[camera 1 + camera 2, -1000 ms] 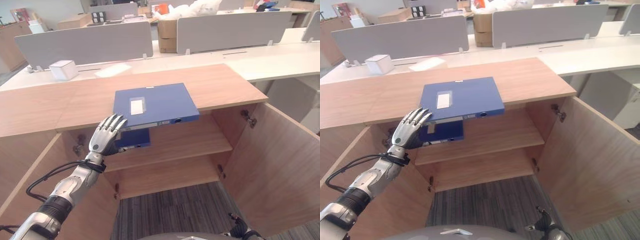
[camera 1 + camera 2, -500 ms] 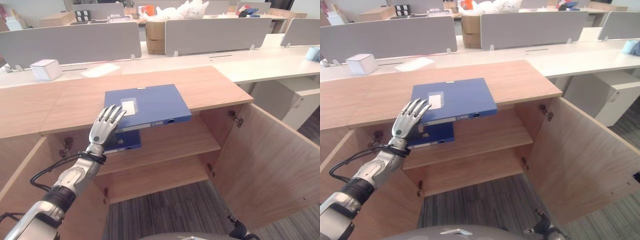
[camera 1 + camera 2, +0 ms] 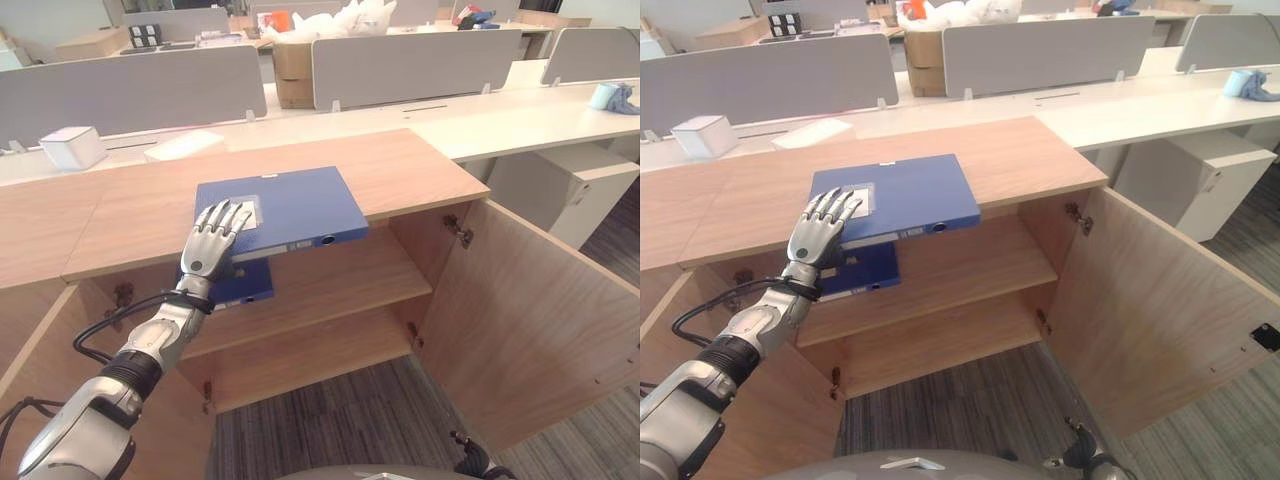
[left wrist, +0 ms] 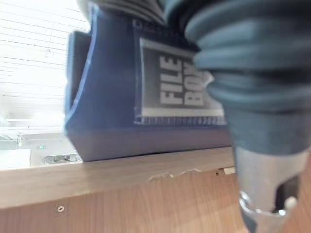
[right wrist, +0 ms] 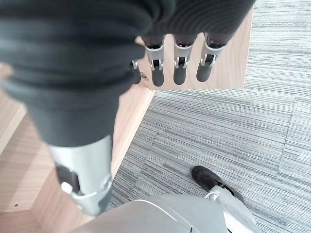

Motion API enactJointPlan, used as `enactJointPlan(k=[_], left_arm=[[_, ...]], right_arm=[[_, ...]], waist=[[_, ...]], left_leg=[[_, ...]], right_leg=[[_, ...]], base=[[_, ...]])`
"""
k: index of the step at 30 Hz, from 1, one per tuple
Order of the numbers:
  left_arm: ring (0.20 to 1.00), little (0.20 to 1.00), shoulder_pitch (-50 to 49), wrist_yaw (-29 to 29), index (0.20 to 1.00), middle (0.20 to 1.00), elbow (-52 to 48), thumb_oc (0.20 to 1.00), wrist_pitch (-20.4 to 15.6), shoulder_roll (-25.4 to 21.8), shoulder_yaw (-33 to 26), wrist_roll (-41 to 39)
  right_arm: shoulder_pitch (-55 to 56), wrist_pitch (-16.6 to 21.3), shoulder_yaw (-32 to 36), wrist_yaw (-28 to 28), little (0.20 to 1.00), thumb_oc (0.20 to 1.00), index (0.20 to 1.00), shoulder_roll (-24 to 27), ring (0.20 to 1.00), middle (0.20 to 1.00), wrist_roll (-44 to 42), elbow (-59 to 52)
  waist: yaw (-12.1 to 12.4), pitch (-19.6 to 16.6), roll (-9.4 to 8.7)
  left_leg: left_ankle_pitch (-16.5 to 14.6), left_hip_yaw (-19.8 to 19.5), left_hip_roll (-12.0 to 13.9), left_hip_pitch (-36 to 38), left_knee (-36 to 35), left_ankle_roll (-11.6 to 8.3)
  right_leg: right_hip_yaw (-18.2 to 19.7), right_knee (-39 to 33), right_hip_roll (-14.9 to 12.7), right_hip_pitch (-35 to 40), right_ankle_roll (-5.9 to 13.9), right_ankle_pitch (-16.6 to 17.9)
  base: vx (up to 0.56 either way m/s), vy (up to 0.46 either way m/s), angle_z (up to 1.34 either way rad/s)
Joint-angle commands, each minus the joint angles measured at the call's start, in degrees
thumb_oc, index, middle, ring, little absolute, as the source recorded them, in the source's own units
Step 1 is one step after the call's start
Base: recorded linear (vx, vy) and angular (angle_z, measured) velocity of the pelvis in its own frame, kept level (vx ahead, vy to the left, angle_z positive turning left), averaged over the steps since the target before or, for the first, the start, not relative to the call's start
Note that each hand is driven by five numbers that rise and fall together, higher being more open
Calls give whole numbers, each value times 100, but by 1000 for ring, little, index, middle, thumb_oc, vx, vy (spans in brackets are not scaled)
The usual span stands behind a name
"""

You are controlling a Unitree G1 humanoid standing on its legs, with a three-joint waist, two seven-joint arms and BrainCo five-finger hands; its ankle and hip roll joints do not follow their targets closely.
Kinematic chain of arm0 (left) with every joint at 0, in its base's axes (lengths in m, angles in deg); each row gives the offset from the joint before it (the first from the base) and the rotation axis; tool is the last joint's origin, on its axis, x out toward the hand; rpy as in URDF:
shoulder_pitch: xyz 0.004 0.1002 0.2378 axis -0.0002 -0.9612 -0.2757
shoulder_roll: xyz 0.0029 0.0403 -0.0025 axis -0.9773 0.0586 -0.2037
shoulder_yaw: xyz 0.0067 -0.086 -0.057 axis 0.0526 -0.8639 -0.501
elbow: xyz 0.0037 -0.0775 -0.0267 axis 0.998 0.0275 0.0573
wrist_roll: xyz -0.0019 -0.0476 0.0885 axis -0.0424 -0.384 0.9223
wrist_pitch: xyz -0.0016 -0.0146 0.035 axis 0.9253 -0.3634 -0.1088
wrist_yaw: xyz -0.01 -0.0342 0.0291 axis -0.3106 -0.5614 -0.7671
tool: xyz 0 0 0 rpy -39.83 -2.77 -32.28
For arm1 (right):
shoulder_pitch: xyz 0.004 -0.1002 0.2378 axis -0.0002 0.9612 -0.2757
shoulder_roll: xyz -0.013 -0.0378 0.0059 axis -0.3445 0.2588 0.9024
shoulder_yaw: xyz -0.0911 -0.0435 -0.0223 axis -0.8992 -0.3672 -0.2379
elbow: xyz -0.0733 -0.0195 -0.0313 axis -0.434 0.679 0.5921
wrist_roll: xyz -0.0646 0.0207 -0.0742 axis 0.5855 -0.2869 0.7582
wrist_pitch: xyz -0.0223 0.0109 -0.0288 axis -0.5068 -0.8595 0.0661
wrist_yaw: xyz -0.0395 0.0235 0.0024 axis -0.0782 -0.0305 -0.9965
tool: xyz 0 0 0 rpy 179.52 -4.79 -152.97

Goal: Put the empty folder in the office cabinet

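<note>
step: we reach for the blue folder [image 3: 275, 207] at the counter's [image 3: 420, 170] front edge | left robot hand [image 3: 212, 238] flat on it, fingers straight, ungrasped | next: grip, lower to cabinet shelf [image 3: 340, 280]

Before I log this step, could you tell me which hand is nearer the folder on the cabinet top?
Left. The left hand rests with straight fingers on the folder; the right hand hangs low over the floor, well away.
</note>
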Motion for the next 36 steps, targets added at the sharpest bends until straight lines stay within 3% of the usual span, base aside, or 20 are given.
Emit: enactJointPlan(k=[1, 3, 4, 5, 19, 24, 36], left_arm=[[1000, 1000, 784, -131, 1000, 1000, 518, 1000, 158, -75, -90, -159], [1000, 1000, 780, -120, 1000, 1000, 624, 1000, 137, -64, -66, -202], [627, 627, 794, -113, 627, 627, 783, 627, 126, -44, -35, -267], [200, 200, 798, -112, 200, 200, 835, 200, 118, -36, -36, -319], [200, 200, 794, -16, 200, 200, 654, 200, -77, -198, -79, -657], [200, 200, 741, -113, 200, 200, -606, 200, -178, -499, -576, -731], [200, 200, 467, -318, 200, 200, -2826, 200, -668, -707, -1933, -1336]], right_arm=[[-416, 251, -218, -118, 1000, 1000, 1000, 106, 1000, 1000, -243, 66], [-409, 262, -218, -126, 1000, 1000, 1000, 91, 1000, 1000, -247, 115], [-416, 270, -228, -131, 1000, 1000, 1000, 88, 1000, 1000, -252, 130], [-418, 272, -231, -131, 1000, 1000, 1000, 91, 1000, 1000, -255, 122], [-413, 288, -147, -176, 1000, 1000, 1000, 129, 1000, 1000, -272, 101], [-431, 221, -44, -184, 1000, 1000, 1000, 76, 1000, 1000, -273, 156], [-436, 102, 32, -127, 1000, 1000, 1000, -6, 1000, 1000, -184, 240]], waist=[[-108, 31, -5], [-114, 19, -4], [-126, 12, 2], [-132, 8, 3], [-96, -9, 14], [39, -2, -33], [249, -12, -131]], left_leg=[[-388, -353, 272, 136, 4, -219], [-391, -343, 269, 142, 4, -218], [-388, -331, 262, 143, 4, -216], [-388, -330, 261, 145, 4, -215], [-380, -339, 239, 154, 4, -201], [-374, -451, 223, 122, 4, -179], [-370, -589, 152, 80, 4, -138]], right_leg=[[8, 34, -298, 94, 417, -132], [17, 36, -298, 91, 416, -128], [27, 36, -297, 93, 418, -128], [29, 36, -298, 95, 418, -126], [4, 51, -313, 115, 427, -118], [-74, 46, -357, 168, 429, -130], [-223, 46, -455, 243, 430, -114]], base=[[5, 8, -18], [7, 8, -10], [0, 0, 0], [0, 0, 0], [0, 0, 0], [-13, 8, 1], [-20, 16, 8]])
